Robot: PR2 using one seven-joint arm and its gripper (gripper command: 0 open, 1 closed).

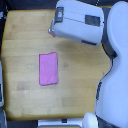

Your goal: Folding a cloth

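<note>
1. The cloth [48,68] lies flat on the wooden table [25,30], left of centre in the exterior view.
2. The gripper [51,30] hangs well apart above it; its opening cannot be told.
3. It should pinch one short edge cleanly, lifting only the top layer.

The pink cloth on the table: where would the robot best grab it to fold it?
Probably a corner or short edge of the cloth: it lies flat and spread on the wooden table, so only edges can be pinched. Coming from above at the top edge, nearest the arm, seems easiest.

Gripper [51,31] fingers barely visible under the arm [80,20]
</note>
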